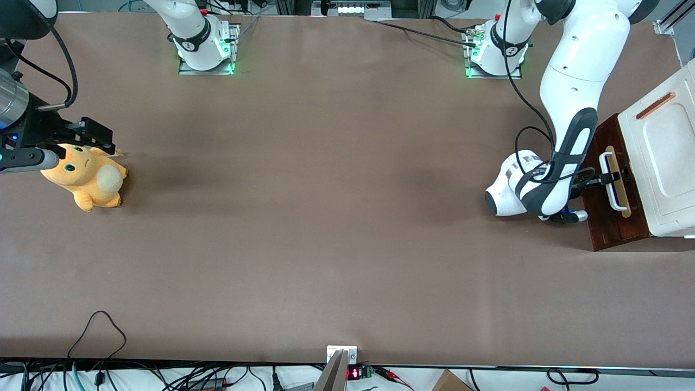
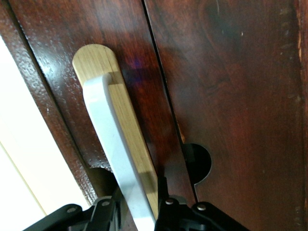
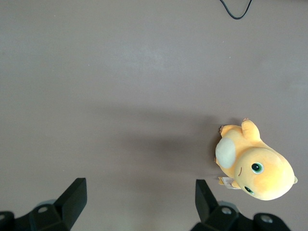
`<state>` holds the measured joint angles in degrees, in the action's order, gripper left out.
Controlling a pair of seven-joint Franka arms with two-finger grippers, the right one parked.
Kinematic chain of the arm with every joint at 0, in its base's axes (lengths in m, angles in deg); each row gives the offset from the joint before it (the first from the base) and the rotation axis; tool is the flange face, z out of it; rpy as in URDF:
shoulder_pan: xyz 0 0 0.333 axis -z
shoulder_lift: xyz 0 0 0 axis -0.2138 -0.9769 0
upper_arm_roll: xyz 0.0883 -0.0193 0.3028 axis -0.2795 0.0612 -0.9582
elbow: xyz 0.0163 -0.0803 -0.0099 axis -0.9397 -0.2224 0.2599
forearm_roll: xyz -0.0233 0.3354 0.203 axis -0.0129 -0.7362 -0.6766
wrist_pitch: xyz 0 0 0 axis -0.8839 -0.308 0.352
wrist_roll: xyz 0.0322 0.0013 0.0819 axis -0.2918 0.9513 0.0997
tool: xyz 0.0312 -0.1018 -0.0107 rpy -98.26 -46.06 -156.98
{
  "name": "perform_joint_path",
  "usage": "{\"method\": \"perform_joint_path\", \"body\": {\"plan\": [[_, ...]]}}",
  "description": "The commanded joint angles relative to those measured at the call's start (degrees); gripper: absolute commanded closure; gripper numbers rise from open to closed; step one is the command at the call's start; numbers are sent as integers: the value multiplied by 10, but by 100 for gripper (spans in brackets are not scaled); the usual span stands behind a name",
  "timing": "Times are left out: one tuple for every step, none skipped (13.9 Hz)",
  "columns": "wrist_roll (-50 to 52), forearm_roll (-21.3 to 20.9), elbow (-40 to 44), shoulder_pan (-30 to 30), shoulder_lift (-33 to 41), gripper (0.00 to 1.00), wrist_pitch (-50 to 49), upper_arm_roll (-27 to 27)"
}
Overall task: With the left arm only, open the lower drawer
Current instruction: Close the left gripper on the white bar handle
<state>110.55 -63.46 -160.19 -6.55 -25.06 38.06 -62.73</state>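
At right of the front frame, the gripper pinches the handle. The drawer looks barely out; pulling remains.

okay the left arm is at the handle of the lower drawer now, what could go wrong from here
1. The end effector straddles the white bar handle near the bar's middle, but only its fingertips reach around it, so it may slip off when the pull starts.
2. The lower drawer looks barely out of the brown cabinet; a pull not in line with its travel could jam it or drag the cabinet.
3. The left arm sits folded close in front of the drawer, but with ample room to draw back.
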Motion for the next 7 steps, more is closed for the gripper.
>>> {"method": "perform_joint_path", "body": {"plan": [[5, -11, -2, -7, 1, 72, 2, 2], [6, -11, -1, -7, 1, 72, 3, 2], [6, -11, 0, -7, 0, 72, 3, 2], [7, -11, 1, -7, 1, 72, 2, 2], [7, -11, 1, -6, 1, 72, 3, 2], [7, -11, 2, -6, 1, 72, 4, 2], [7, -10, 2, -6, 1, 72, 4, 2]]}}
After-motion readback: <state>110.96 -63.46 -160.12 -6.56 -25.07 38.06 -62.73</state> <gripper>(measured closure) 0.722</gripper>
